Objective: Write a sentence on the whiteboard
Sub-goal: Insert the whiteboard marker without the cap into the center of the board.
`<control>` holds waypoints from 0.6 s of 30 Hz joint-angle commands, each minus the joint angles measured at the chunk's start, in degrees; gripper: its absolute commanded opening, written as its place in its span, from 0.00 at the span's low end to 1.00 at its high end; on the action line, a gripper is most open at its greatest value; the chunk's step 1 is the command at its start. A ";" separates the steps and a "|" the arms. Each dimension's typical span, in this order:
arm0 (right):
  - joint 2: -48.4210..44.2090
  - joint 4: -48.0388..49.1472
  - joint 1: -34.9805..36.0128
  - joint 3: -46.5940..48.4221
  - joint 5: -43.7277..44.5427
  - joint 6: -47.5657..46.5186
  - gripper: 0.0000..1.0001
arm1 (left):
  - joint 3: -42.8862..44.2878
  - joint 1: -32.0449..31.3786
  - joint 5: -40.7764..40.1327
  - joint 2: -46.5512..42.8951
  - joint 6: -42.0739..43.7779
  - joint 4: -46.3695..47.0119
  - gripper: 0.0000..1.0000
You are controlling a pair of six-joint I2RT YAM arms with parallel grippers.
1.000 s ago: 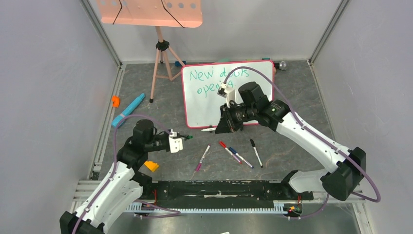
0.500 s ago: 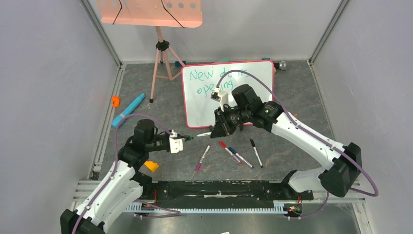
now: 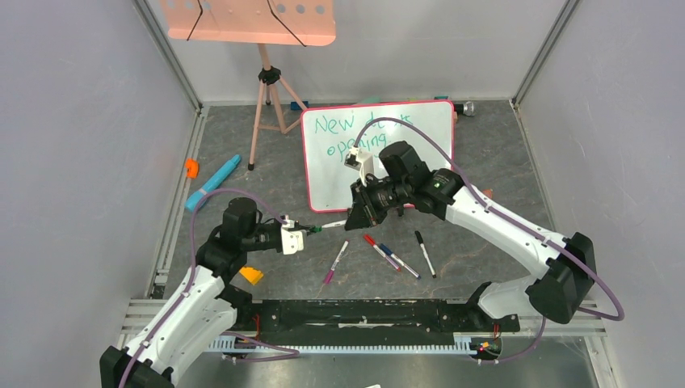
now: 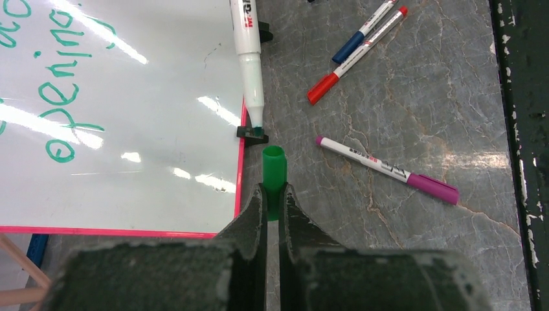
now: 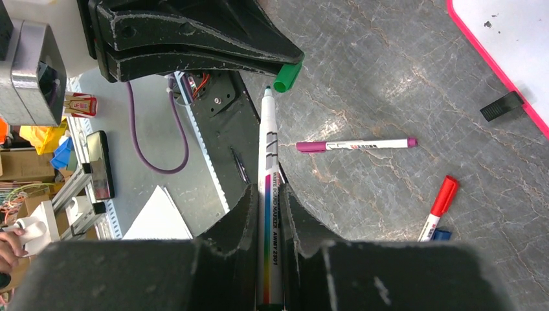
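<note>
Left gripper (image 4: 272, 194) clenched on green cap (image 4: 273, 163), mouth outward | right gripper (image 5: 265, 197) grasping marker (image 5: 268, 149), tip just short of cap: I line them up to recap | whiteboard (image 3: 432, 117) sits beyond, sentence (image 3: 329, 125) in green at its top left.

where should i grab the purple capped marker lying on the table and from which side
Grip the purple-capped marker on its white barrel at mid-length, coming straight down with the jaws across it. It lies flat on the table, with bare surface along both long sides and the red marker well apart.
</note>
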 commanded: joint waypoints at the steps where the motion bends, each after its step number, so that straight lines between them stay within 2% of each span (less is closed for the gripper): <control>1: 0.33 2.69 0.36 -0.04 -0.55 0.37 0.00 | 0.24 -0.34 2.34 -0.48 2.12 1.66 0.02; 18: 0.63 3.36 0.32 -2.72 0.07 -0.50 0.00 | 0.29 -0.40 2.85 -0.65 1.93 1.66 0.02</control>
